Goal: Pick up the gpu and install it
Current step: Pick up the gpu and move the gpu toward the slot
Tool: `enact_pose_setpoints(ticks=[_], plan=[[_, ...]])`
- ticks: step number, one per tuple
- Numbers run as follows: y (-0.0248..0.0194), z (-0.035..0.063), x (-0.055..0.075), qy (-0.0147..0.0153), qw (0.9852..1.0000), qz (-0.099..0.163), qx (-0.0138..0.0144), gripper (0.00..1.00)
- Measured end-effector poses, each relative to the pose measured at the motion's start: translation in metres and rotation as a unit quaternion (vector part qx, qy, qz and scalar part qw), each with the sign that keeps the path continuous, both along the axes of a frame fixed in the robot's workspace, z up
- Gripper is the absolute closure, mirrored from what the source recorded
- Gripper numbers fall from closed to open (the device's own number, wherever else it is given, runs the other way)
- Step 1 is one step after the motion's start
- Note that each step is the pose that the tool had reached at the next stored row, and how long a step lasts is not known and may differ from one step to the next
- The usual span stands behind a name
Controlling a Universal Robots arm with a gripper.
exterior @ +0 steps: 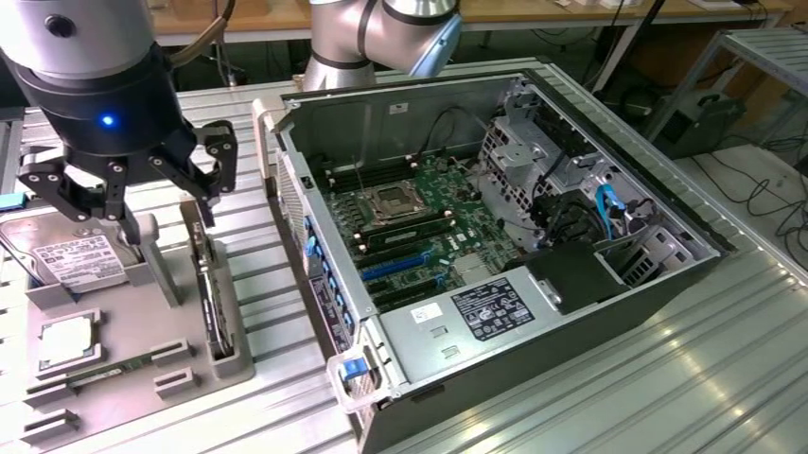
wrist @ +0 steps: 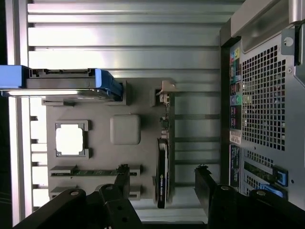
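Running under everything, a ribbed metal table (exterior: pixel 707 359); benches and loose floor cables behind. Grey fixture tray (exterior: pixel 132 326) at the exterior view's left holds a hard drive (exterior: pixel 70 255), a square processor (exterior: pixel 70 340) and the gpu (exterior: pixel 212 293), which stands on edge in its slot. Open computer case (exterior: pixel 335 123) just beside the tray, motherboard (exterior: pixel 417 222) exposed. Gripper (exterior: pixel 165 222) hangs just above the gpu, fingers spread wide, one either side with clear gaps, gripping nothing.
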State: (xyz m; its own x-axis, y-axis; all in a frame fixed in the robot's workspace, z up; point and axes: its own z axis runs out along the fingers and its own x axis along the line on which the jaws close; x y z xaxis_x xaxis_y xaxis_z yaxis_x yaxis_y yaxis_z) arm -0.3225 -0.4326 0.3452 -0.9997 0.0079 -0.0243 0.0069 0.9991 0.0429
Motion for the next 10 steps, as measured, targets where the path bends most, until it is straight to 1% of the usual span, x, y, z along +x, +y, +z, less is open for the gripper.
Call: enact_pose_setpoints(ticks=[10], plan=[[-0.0008, -0.0169, 0.000, 0.0024, 1.0000, 0.000, 0.0000, 0.34]])
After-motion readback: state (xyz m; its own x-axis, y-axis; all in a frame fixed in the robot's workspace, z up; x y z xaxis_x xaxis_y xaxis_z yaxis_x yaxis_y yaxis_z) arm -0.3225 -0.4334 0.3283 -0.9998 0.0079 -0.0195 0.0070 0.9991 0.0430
